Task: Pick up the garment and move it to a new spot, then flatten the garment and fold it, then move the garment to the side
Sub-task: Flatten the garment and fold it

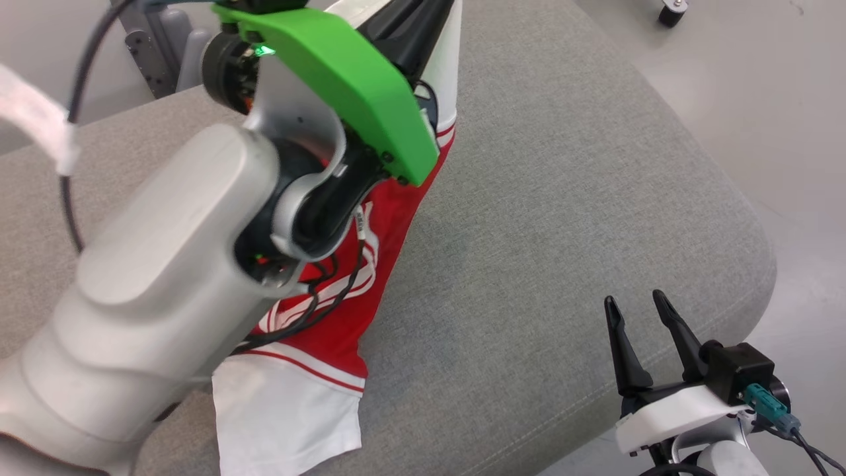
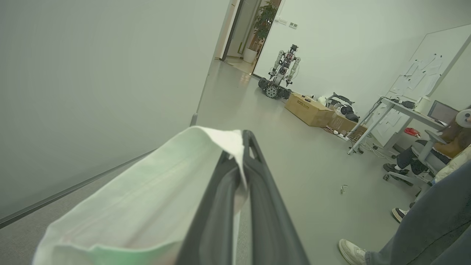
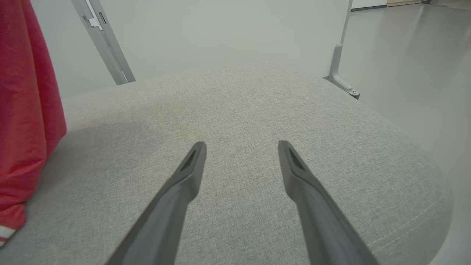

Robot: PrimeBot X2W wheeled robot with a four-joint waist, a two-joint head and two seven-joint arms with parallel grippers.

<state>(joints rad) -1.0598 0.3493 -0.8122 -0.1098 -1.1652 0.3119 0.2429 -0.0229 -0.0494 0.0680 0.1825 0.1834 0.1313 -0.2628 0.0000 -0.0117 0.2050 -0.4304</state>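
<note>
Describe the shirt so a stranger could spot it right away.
Above the grey cushioned surface, find the left gripper. The garment hangs from it: the only red cloth, with white sleeves and striped trim.

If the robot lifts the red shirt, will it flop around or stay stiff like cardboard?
Probably floppy: the garment hangs in a limp strip from the left gripper, its lower end resting on the grey cushion. Likely light too, since one pinch on white cloth holds it. It would probably sway if moved.
</note>
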